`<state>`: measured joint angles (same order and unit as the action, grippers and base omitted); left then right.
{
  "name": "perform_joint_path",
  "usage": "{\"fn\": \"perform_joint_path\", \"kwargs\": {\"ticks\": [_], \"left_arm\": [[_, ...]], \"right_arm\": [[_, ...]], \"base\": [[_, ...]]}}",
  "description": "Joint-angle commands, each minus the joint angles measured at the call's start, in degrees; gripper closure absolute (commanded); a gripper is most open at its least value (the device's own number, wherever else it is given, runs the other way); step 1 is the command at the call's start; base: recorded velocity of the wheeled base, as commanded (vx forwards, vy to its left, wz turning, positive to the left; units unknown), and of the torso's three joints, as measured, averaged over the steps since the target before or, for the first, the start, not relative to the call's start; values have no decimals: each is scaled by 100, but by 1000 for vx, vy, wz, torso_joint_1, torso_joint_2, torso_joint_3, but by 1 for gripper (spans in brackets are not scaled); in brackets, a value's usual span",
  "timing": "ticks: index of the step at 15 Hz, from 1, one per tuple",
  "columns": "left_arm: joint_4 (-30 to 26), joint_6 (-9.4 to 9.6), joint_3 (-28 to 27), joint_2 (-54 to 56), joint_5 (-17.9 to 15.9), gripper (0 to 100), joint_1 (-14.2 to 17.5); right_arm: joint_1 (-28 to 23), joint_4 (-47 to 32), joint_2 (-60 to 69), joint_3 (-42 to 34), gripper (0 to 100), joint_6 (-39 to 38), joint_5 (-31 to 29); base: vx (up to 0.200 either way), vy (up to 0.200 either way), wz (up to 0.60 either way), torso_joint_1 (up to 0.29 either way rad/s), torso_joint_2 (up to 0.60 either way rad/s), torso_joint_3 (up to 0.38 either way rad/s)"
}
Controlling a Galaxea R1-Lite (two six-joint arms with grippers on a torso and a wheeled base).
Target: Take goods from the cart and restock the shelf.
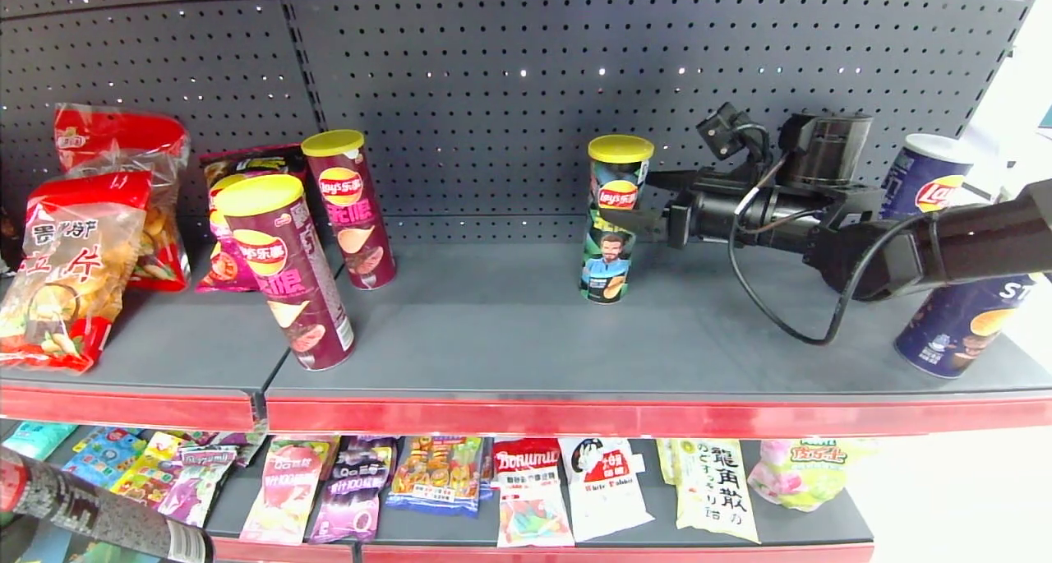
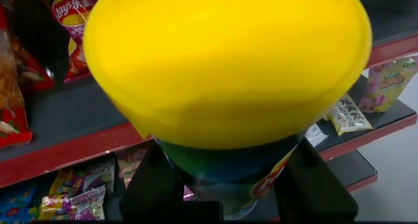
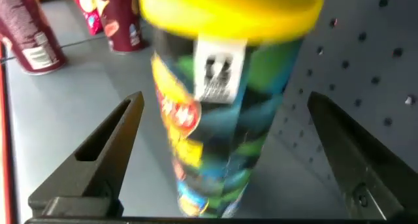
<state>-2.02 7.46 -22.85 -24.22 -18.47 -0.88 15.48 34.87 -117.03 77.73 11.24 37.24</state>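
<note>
Right pincer (image 3: 225, 100) spread wide, the green can (image 3: 222, 132) standing upright on the shelf (image 1: 493, 325) between its fingers, clear of both (yellow lid on top). Left pincer (image 2: 228, 191) pinches a second can (image 2: 228, 67), its fingers flanking the body.

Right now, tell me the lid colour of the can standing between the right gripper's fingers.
The lid is yellow; the head view shows it best.
</note>
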Motion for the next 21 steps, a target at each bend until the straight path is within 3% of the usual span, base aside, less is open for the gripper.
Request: {"fn": "perform_joint_path", "kwargs": {"ticks": [1,10,11,17,20,21], "left_arm": [[0,1,-9,-4,1,100,0],[0,1,-1,23,36,100,0],[-9,1,8,49,36,100,0],[-132,1,61,137,36,100,0],[-132,1,87,207,36,100,0],[-132,-8,70,207,36,100,0]], "right_arm": [[34,-6,-180,199,0,-8,2],[192,-6,-364,419,0,-43,2],[192,-6,-408,489,100,-43,2],[289,-6,-145,348,100,-69,-94],[412,-6,558,-355,100,-78,-349],[570,3,1068,-908,100,-157,-499]], "base": [[0,0,0,0,0,0],[0,0,0,0,0,0],[0,0,0,0,0,0],[0,0,0,0,0,0],[0,0,0,0,0,0],[0,0,0,0,0,0]]}}
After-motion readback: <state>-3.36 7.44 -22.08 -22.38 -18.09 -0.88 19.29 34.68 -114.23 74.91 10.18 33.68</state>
